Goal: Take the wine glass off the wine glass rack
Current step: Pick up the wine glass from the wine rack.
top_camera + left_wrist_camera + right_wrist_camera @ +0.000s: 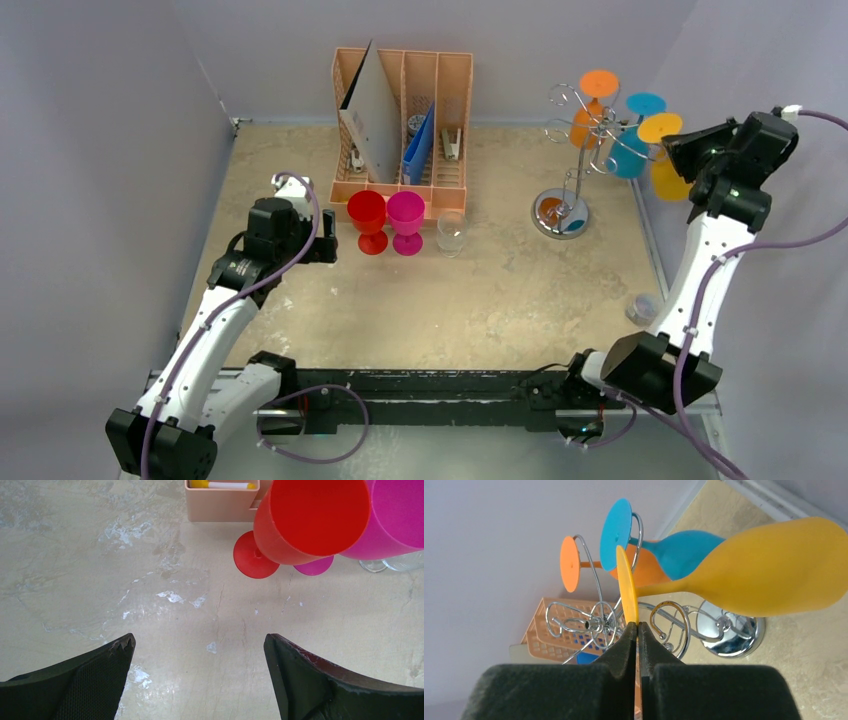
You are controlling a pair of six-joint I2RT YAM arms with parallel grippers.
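**Spotter:** Pale grey walls (100,120) close in a mottled beige table (500,300). The wine glass rack (572,150) stands at the back right of it, in front of your right arm.

**Operator:** Which glass have I got?

**Spotter:** The yellow wine glass (774,570). Your right gripper (638,630) is squeezed fully together on the rim of its foot disc (626,587), a pad on either face of the thin edge. The glass is foot-up and bowl-down, with its foot just beside the rack's outer loops. I cannot tell whether the stem sits inside a loop. An orange glass (586,118) and a blue glass (628,152) hang close behind it.

**Operator:** How will it handle?

**Spotter:** It looks like light, stiff plastic, so weight shouldn't trouble you. The hold is the weak point. You have a smooth, thin disc pinched at its edge, and the bowl hangs off to one side of the pinch. It will likely want to pivot or slip between the pads. The stem just under the foot would be a firmer place to grip.

**Operator:** And my left?

**Spotter:** Your left gripper (200,645) is spread wide and holds nothing. It hangs over the table just short of a red glass (310,520) and a magenta glass (395,515).
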